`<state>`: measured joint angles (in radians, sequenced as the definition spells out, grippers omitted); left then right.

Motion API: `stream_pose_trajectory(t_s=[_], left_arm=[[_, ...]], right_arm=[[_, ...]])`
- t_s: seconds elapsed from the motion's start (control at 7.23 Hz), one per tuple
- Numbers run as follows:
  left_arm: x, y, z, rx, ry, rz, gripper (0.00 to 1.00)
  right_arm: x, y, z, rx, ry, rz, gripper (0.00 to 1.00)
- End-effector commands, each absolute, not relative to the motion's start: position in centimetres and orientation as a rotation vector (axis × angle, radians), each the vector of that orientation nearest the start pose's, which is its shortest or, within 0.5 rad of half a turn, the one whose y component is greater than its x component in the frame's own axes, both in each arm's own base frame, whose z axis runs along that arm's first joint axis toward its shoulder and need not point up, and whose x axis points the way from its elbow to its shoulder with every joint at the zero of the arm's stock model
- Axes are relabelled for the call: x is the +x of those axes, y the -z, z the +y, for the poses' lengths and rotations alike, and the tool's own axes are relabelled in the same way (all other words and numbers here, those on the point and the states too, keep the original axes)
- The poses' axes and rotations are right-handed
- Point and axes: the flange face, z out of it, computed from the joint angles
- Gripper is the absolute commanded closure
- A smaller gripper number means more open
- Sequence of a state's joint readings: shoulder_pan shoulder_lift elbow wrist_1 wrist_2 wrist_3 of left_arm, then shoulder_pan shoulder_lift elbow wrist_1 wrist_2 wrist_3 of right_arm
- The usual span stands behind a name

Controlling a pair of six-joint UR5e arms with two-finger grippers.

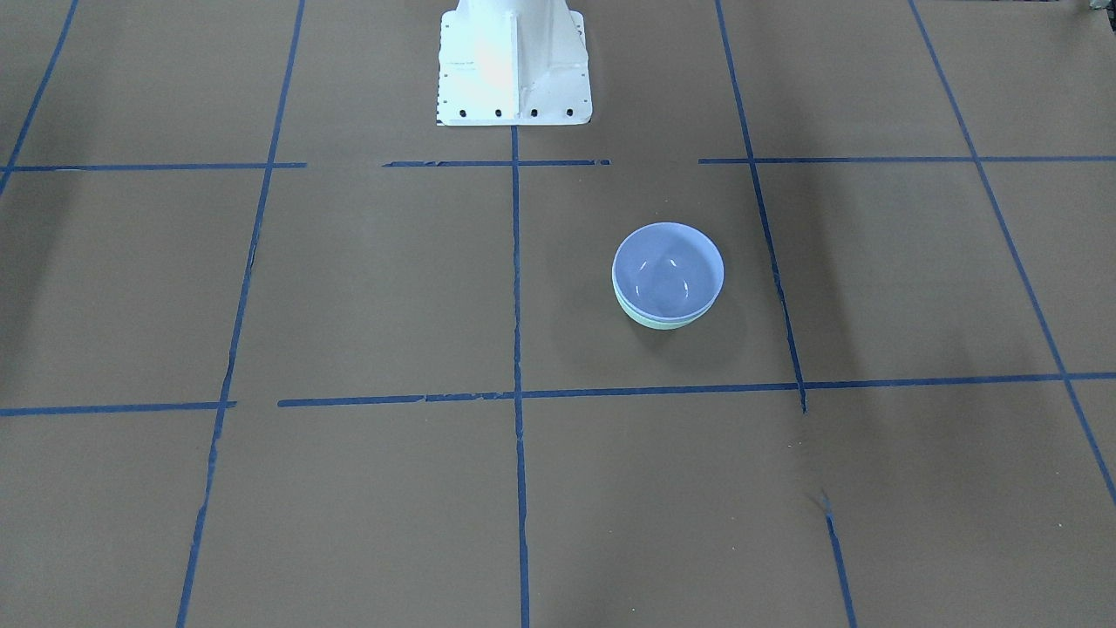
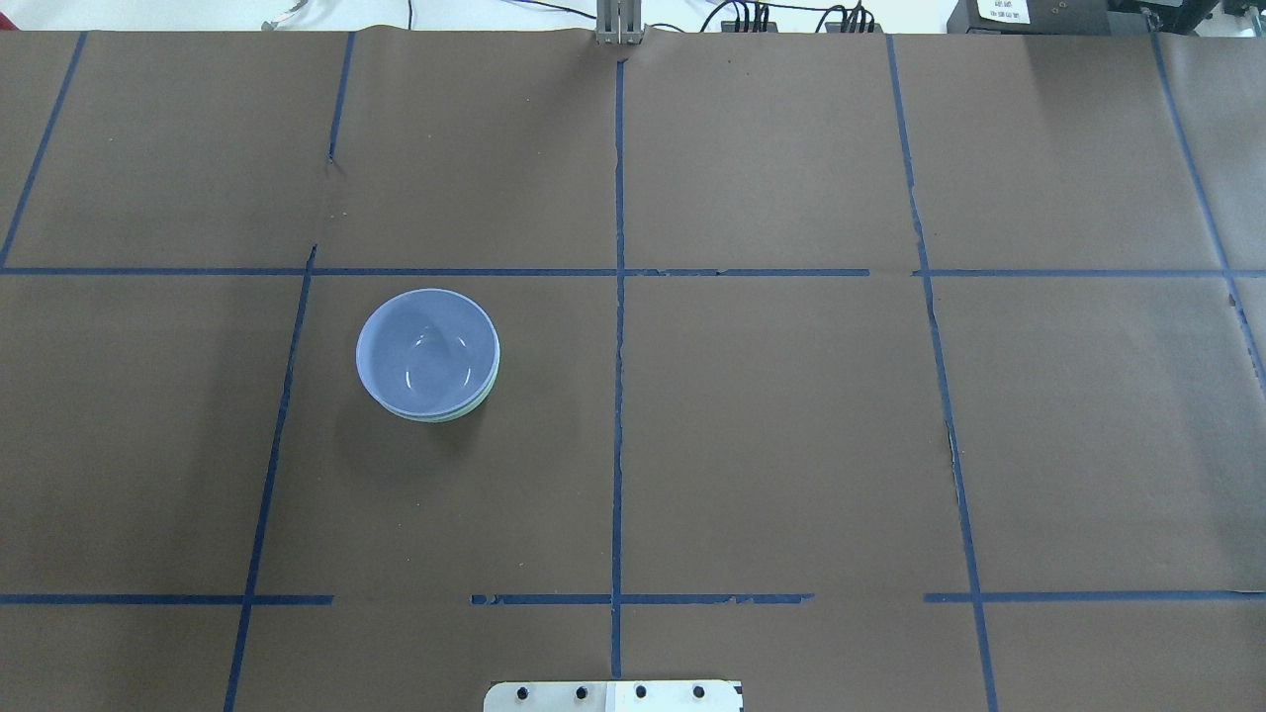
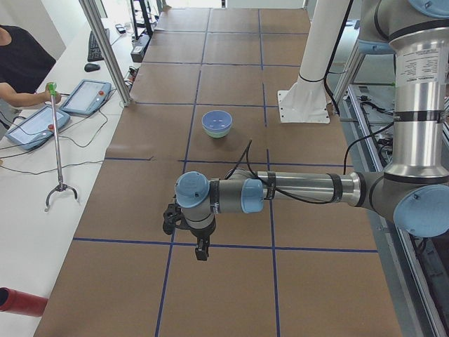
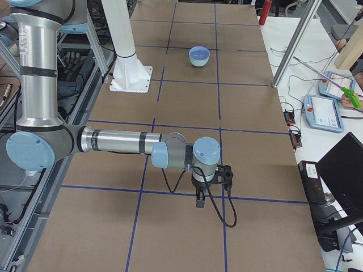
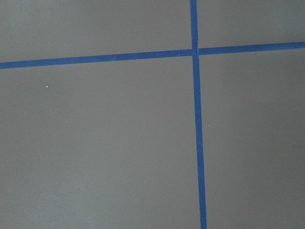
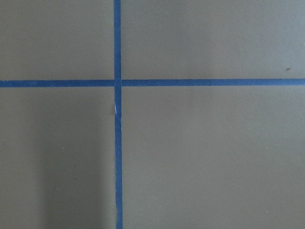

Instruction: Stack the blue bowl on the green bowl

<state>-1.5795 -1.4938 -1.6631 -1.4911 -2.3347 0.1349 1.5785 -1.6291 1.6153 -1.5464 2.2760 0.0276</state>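
Observation:
The blue bowl (image 1: 668,270) sits nested upright inside the green bowl (image 1: 663,324), of which only a thin mint rim shows below it. The stack stands on the robot's left half of the table in the overhead view, blue bowl (image 2: 427,351) in green bowl (image 2: 442,416). It also shows far off in both side views. My left gripper (image 3: 201,249) hangs over the table's left end, far from the bowls. My right gripper (image 4: 198,201) hangs over the right end. I cannot tell whether either is open or shut. Both wrist views show only brown paper and blue tape.
The white robot base (image 1: 514,70) stands at the table's robot-side edge. Blue tape lines grid the brown table cover. An operator's side bench holds tablets (image 3: 85,97), a grabber stick (image 3: 56,140) and a red cylinder (image 3: 19,300).

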Motion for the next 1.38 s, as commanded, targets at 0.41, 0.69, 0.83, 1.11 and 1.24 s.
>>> stream_pose_trajectory(t_s=[0.41, 0.69, 0.83, 1.11, 1.24], left_arm=[[-6.8, -65.4, -45.5, 0.004, -0.101, 0.77, 0.0], [-7.0, -65.2, -45.5, 0.011, -0.101, 0.77, 0.0], [-7.0, -65.2, -45.5, 0.011, -0.101, 0.77, 0.0], [-7.0, -64.8, -45.9, 0.02, -0.104, 0.769, 0.0], [-7.0, -64.6, -46.1, 0.024, -0.106, 0.769, 0.0]], right_arm=[[7.2, -66.7, -46.7, 0.003, -0.03, -0.706, 0.0], [7.2, -66.7, -46.7, 0.003, -0.03, -0.704, 0.0], [7.2, -66.7, -46.7, 0.003, -0.03, -0.704, 0.0], [7.2, -66.7, -46.7, 0.002, -0.031, -0.706, 0.0], [7.2, -66.7, -46.7, 0.003, -0.03, -0.704, 0.0]])
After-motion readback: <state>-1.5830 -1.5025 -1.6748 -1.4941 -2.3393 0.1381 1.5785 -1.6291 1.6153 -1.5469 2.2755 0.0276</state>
